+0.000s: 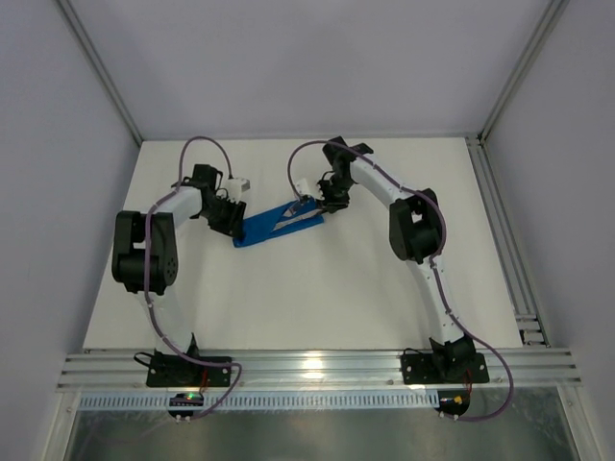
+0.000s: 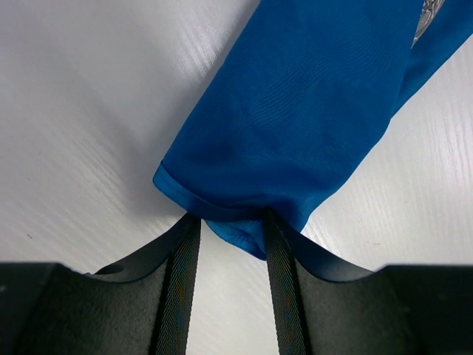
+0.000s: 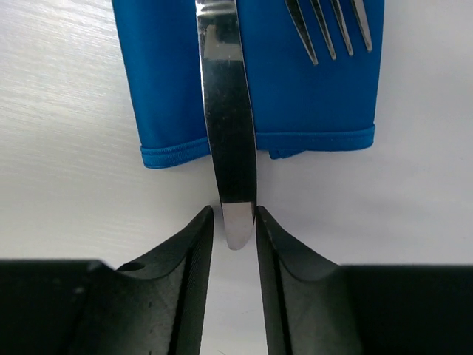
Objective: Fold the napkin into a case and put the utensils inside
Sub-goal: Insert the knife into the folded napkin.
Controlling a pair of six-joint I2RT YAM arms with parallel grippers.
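A narrow case [image 1: 264,231] of bright blue, slightly shiny cloth lies at a slant on the white surface [image 1: 336,288], about midway between the two arms and towards the far side. The left pincer [image 2: 230,218] is at the case's nearer, left-hand end. In the left wrist view its two black fingers [image 2: 181,281] stand fairly close together, with the hemmed corner of the cloth bunched between them and touching both, so it has hold of that end. The rest of the cloth runs away from it up and to the right. The right pincer [image 3: 234,214] is at the opposite end of the case. Its fingers have closed in on the rounded end of a slim silver metal table knife [image 3: 229,111], which fills almost all of the gap between them. The knife lies lengthwise on top of the blue cloth and sticks out past its stitched edge towards the pincer. Beside it, on the same cloth, lie the four tines of a silver metal fork [image 3: 329,29], pointing the same way as the knife and apart from it.
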